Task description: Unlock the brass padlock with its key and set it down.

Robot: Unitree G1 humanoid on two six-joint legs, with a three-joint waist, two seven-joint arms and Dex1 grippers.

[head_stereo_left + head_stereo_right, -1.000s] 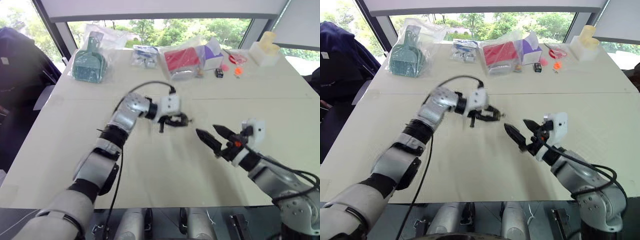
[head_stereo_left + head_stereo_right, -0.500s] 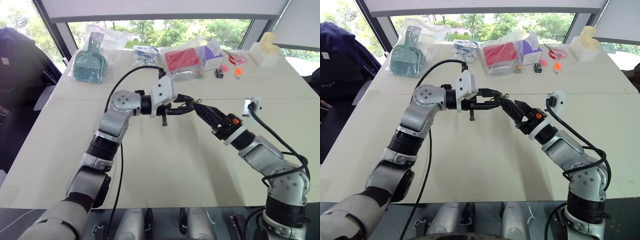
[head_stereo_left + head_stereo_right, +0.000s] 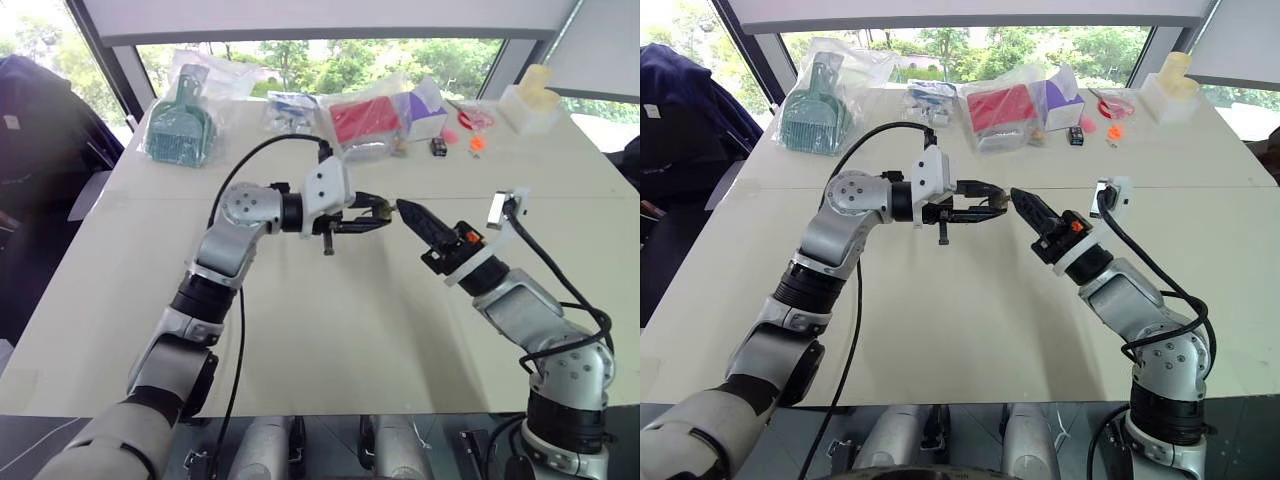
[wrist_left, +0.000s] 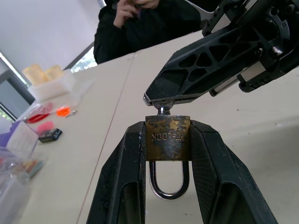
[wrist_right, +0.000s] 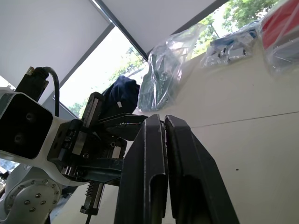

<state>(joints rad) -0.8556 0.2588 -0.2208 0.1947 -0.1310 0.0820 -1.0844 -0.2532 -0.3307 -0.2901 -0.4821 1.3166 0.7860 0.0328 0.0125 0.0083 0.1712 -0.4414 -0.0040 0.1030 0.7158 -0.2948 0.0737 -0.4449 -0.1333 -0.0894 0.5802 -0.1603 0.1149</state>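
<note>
left fingers (image 3: pixel 990 210) level | right fingers (image 3: pixel 1025 205) pinched together at their tips (above table (image 3: pixel 960 330))

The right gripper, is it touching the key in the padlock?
Touching. The left wrist view shows the right gripper pinched shut on the key stuck in the brass padlock, no gap.

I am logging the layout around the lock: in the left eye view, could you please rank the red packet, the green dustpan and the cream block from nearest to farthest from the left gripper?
Measured from the left gripper, shut on the brass padlock:
1. Red packet, at the table's far edge, just beyond the gripper.
2. Cream block, at the far right corner.
3. Green dustpan, bagged at the far left.
</note>
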